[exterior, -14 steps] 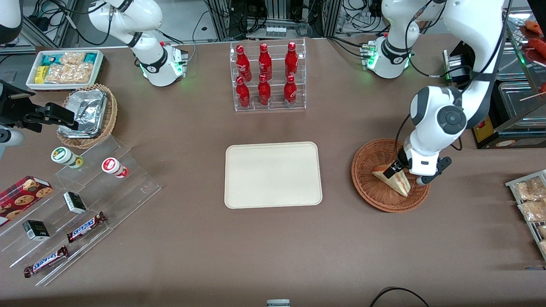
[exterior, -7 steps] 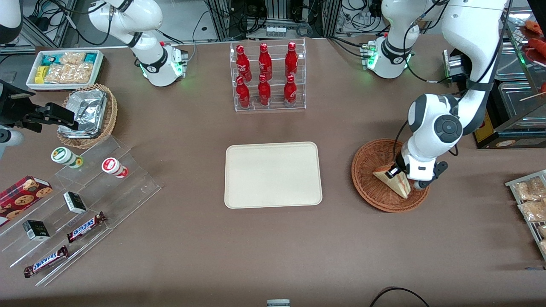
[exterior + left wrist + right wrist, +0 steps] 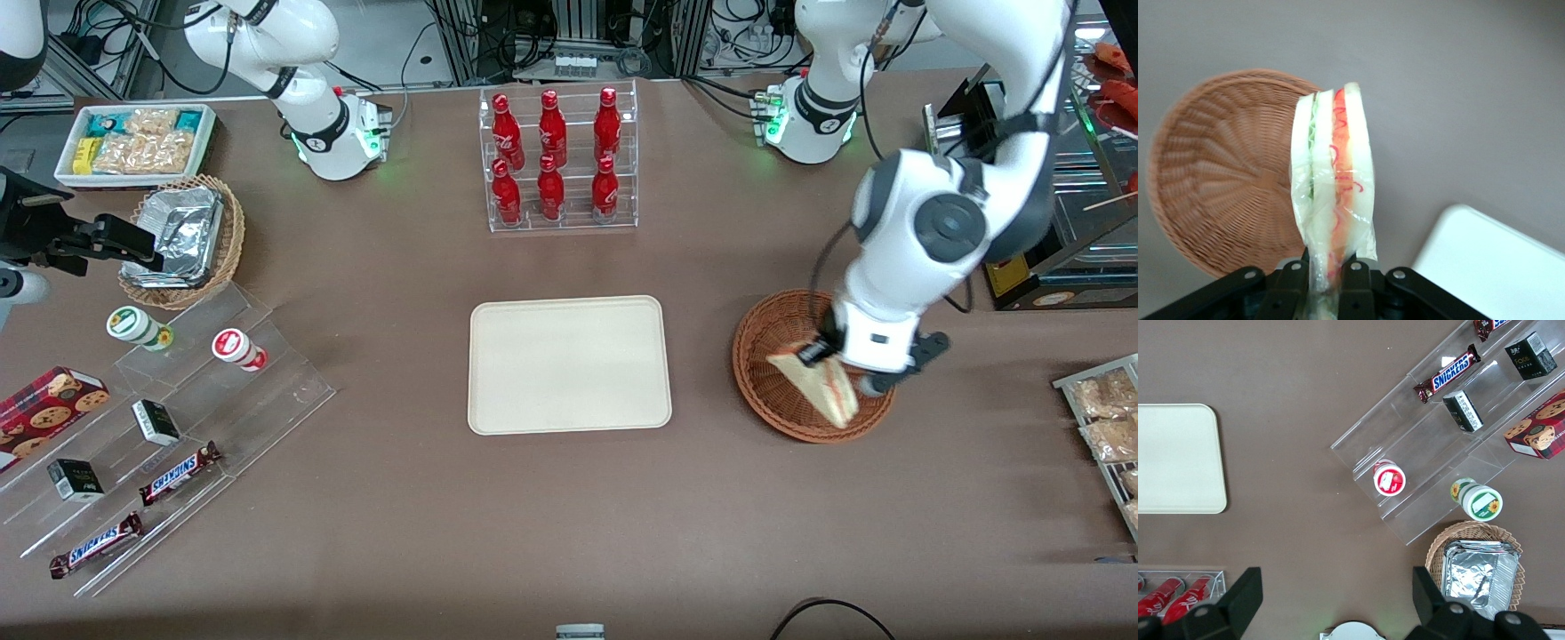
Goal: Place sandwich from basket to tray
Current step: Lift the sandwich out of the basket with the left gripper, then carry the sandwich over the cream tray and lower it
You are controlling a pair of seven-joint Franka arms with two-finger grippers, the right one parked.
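1. Above the basket (image 3: 782,373), the gripper (image 3: 822,351) is clamped tight on the sandwich (image 3: 818,387), which is held lifted.
2. Beneath the gripper, the basket is seen; the tray (image 3: 569,364) lies well apart, toward the parked arm's end.

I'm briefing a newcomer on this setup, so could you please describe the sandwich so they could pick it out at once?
Start at the round reddish-brown basket toward the working arm's end of the table. Just above it, the gripper is shut on the sandwich, a pale bread wedge. Its red-orange and green filling sets it apart from every boxed or wrapped snack nearby.
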